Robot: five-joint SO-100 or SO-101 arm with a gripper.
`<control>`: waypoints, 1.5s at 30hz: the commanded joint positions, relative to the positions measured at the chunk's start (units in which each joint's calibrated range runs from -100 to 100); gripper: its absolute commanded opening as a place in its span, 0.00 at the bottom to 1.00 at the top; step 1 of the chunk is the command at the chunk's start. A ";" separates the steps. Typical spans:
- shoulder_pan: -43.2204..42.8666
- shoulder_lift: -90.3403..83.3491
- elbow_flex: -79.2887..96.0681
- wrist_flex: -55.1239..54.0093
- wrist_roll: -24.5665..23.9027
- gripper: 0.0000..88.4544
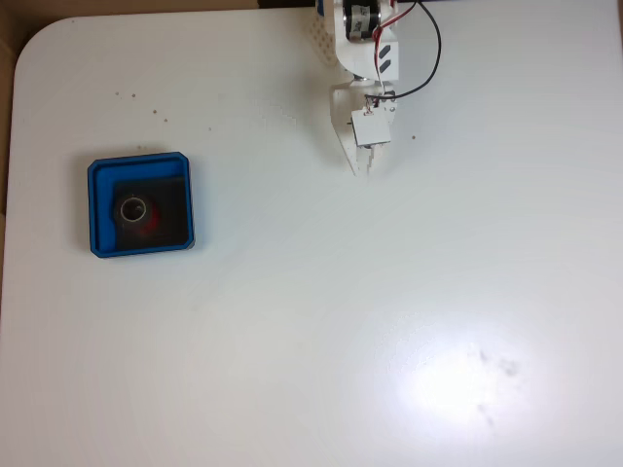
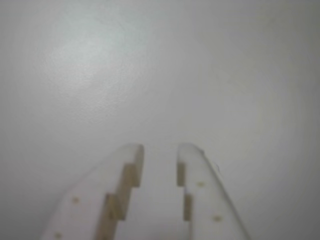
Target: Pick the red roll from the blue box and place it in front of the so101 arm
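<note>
In the fixed view the red roll (image 1: 145, 224) lies inside the blue box (image 1: 139, 161) at the table's left, its dark end face and pale core turned upward. The so101 arm (image 1: 362, 44) reaches in from the top edge, far to the right of the box. Its white gripper (image 1: 362, 167) points down at the bare tabletop. The wrist view shows the gripper (image 2: 159, 149) from behind, the two fingers slightly apart with bare white table between them and nothing held.
The white table (image 1: 321, 321) spreads wide around the arm and the box, with a bright glare patch (image 1: 453, 384) at the lower right. A few small dark specks (image 1: 141, 102) dot the surface above the box. The table's rounded corner is at the upper left.
</note>
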 commanded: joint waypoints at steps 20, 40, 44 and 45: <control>38.49 -3.57 0.45 -1.12 0.22 0.01; 52.85 46.60 -45.10 -1.69 -0.21 0.01; 52.85 52.28 -54.54 -1.61 -0.21 0.01; 52.75 53.62 -56.07 -1.69 -0.21 0.01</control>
